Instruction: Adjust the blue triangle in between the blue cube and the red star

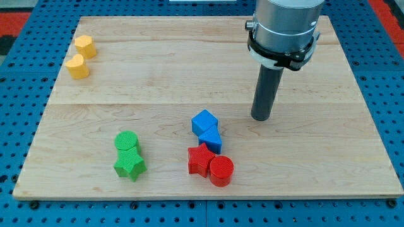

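The blue triangle [211, 139] lies near the board's bottom centre, touching the blue cube [204, 121] just above it and the red star [200, 160] just below it. A red cylinder [221, 171] sits against the star's right side. My tip [261, 117] rests on the board to the right of the blue cube, about a block's width and a half away from it, touching no block.
A green cylinder [127, 141] and a green star [130, 165] sit together at the bottom left. Two yellow blocks [84, 45] [77, 66] sit at the top left. The wooden board [328, 157] lies on a blue pegboard surface.
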Robot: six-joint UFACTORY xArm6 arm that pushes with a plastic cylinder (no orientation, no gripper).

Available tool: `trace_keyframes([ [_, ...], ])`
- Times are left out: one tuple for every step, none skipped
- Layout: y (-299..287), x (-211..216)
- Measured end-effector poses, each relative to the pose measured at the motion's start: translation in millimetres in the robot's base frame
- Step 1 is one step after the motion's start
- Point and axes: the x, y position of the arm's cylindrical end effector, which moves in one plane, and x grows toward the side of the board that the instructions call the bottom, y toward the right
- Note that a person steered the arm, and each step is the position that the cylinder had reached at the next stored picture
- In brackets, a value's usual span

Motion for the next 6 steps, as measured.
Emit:
trace_keyframes([
  [1,0],
  [2,0],
  [2,29],
  [2,66],
  [-28,72],
  [-68,63],
])
